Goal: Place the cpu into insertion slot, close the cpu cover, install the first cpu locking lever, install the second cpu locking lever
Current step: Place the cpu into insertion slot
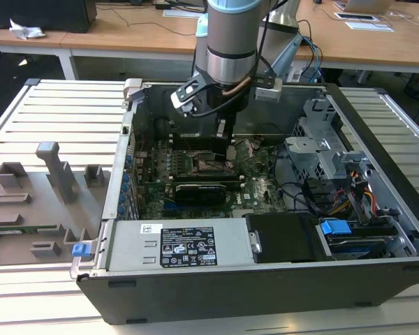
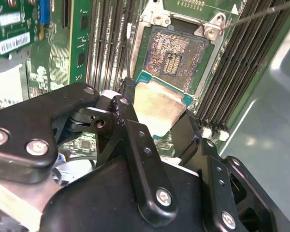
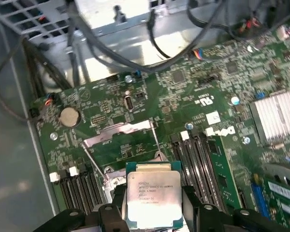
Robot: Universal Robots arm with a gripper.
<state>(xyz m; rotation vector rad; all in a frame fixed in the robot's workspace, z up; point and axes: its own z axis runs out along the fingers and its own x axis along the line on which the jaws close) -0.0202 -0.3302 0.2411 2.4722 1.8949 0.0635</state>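
One cpu (image 3: 152, 198) was held clamped by the gripper (image 2: 157, 118).
Its printed face was shown in the first wrist view, the empty insertion slot (image 2: 174, 53) in the second wrist view.

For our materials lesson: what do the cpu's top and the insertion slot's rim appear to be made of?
The cpu: top looks like dull grey metal, softly reflecting light, with a green board edge. The insertion slot: rim seems bright silvery metal, glinting.
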